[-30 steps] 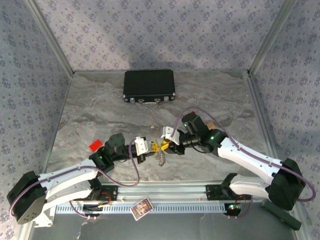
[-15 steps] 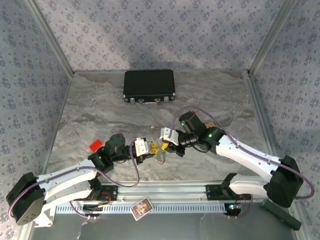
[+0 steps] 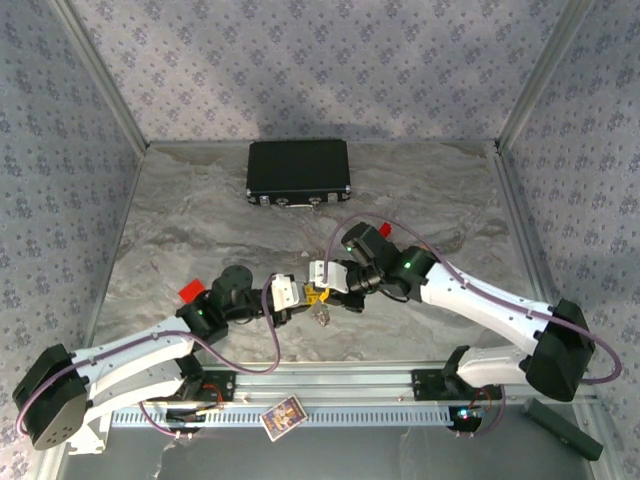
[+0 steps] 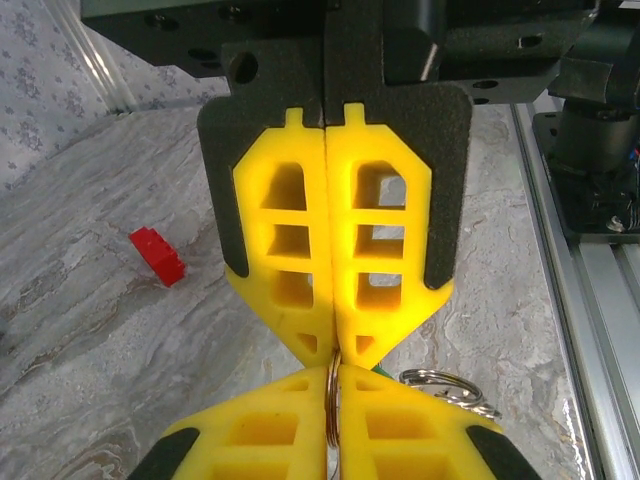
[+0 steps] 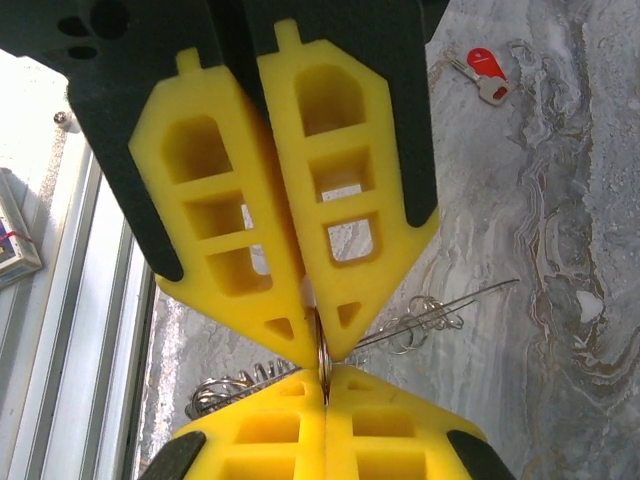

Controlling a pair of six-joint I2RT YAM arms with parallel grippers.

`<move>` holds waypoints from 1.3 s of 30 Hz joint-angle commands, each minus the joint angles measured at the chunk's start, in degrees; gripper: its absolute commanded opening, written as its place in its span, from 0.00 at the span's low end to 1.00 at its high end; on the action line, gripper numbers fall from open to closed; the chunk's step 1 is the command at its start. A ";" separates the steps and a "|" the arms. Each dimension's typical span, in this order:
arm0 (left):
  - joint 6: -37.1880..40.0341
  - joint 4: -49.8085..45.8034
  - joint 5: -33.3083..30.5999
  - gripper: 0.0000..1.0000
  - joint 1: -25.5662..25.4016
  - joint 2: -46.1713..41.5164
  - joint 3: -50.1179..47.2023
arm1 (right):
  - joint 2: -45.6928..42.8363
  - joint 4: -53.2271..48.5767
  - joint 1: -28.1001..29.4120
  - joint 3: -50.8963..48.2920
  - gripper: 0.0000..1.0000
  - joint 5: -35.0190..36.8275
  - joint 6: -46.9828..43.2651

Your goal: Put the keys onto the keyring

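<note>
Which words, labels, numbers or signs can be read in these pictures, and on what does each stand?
No text can be read in any view.
The small card by the front rail: print too small and blurred.
The black case: no label legible.
The red key: nothing legible.

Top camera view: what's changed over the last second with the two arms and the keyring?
The right gripper swung left, its arm stretching further across the table, and closed in on the left gripper. The two now meet tip to tip, both shut on the keyring. The left gripper barely shifted, and the keyring hangs in about the same spot. The black case and the red key stayed put.
</note>
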 commanded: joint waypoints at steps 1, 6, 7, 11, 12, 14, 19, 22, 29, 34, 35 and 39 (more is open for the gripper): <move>1.03 -0.07 0.72 0.06 -0.16 0.73 1.96 | -0.28 -1.02 0.45 1.40 0.00 -0.24 -0.59; 0.92 0.01 0.95 0.00 -0.17 0.28 1.46 | -3.30 3.76 -2.08 -2.67 0.15 -4.32 2.70; 0.61 0.80 0.99 0.00 -0.15 0.16 1.02 | -4.28 5.61 -2.99 -4.22 0.20 -5.80 3.89; -3.76 10.76 1.65 0.00 -0.20 0.69 -2.67 | -6.74 14.59 -5.05 -10.21 0.28 -10.49 9.31; -4.58 12.46 1.78 0.00 -0.20 0.97 -3.17 | -7.00 15.85 -4.92 -10.96 0.29 -10.61 9.99; -5.94 15.24 1.87 0.00 -0.15 1.45 -4.03 | -7.21 17.85 -4.92 -12.33 0.29 -10.85 10.87; -6.80 18.31 2.07 0.00 -0.20 2.07 -4.97 | -6.76 20.04 -5.45 -13.72 0.29 -10.50 11.11; -6.75 18.47 1.95 0.00 -0.16 2.32 -5.06 | -6.15 20.01 -5.41 -13.67 0.25 -10.96 11.01; -6.58 18.49 2.03 0.00 -0.15 2.83 -5.09 | -6.15 19.03 -5.44 -12.89 0.06 -11.25 10.54; -4.29 11.84 -0.03 0.15 -0.16 1.76 -3.23 | -6.07 13.38 -5.03 -9.92 0.00 -9.50 7.46; -3.34 9.10 -0.55 0.16 -0.15 1.59 -2.23 | -5.86 11.86 -4.77 -9.04 0.00 -8.59 6.51; -1.02 3.67 -0.69 0.16 -0.20 1.23 -0.26 | -4.54 6.07 -3.42 -5.59 0.00 -5.39 3.46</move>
